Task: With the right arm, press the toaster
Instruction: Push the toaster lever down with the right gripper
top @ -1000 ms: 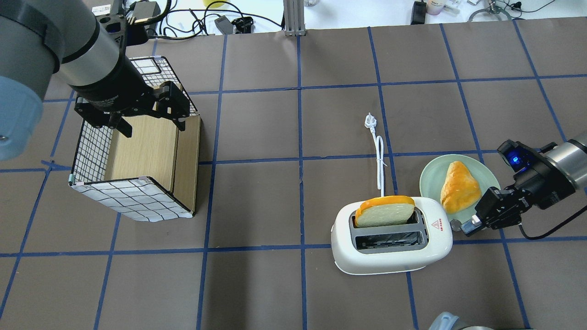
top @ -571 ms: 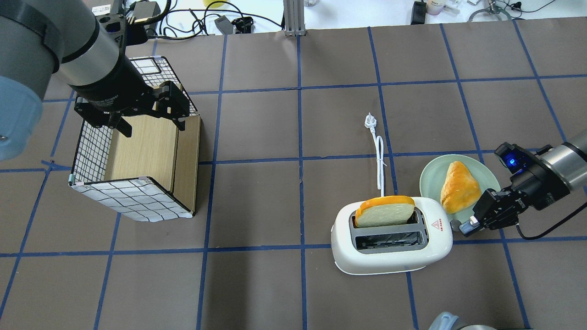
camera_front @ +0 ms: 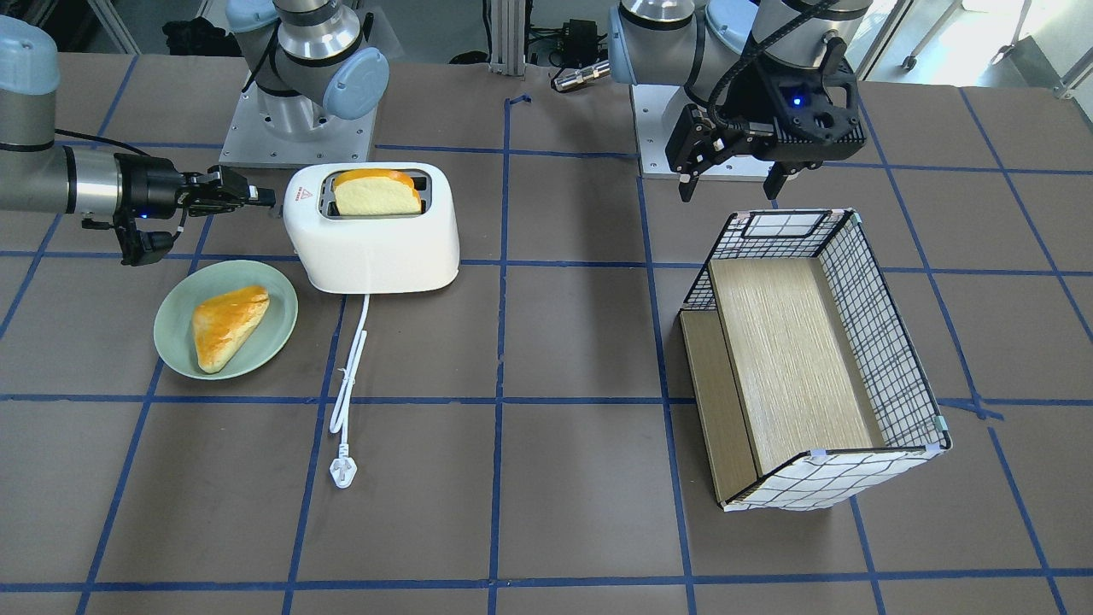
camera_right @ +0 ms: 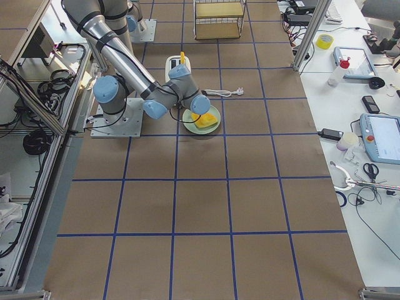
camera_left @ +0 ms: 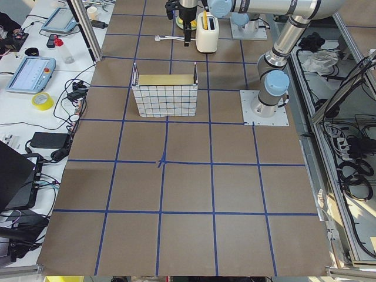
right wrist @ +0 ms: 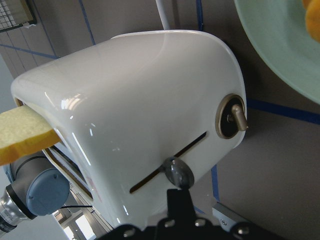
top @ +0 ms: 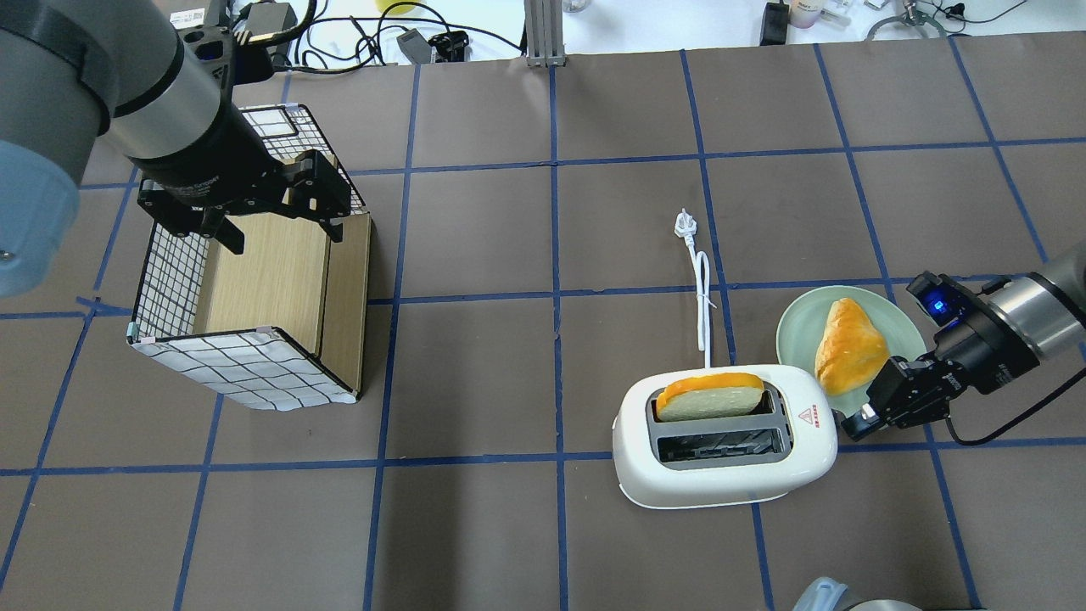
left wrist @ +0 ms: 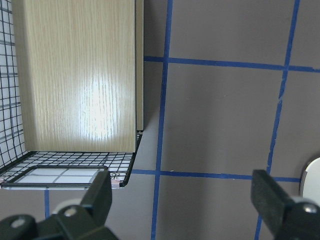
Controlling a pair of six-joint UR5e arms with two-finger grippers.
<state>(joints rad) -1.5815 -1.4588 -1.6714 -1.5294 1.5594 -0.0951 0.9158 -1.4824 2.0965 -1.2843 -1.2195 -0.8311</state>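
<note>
The white two-slot toaster stands on the table, red triangle mark at its right end, with a bread slice sitting low in the far slot. My right gripper is shut, and its tip is against the toaster's right end. In the right wrist view the closed fingertips rest on the round lever knob in the toaster's slot. The front view shows the same contact at the toaster. My left gripper is open and empty above the wire box.
A green plate with a pastry sits just behind my right gripper. The toaster's white cord and plug lie toward the far side. A checked wire box with a wooden inner shelf stands at the left.
My right gripper has moved down along the toaster's end. The bread slice has sunk lower in its slot. The left arm has not moved.
</note>
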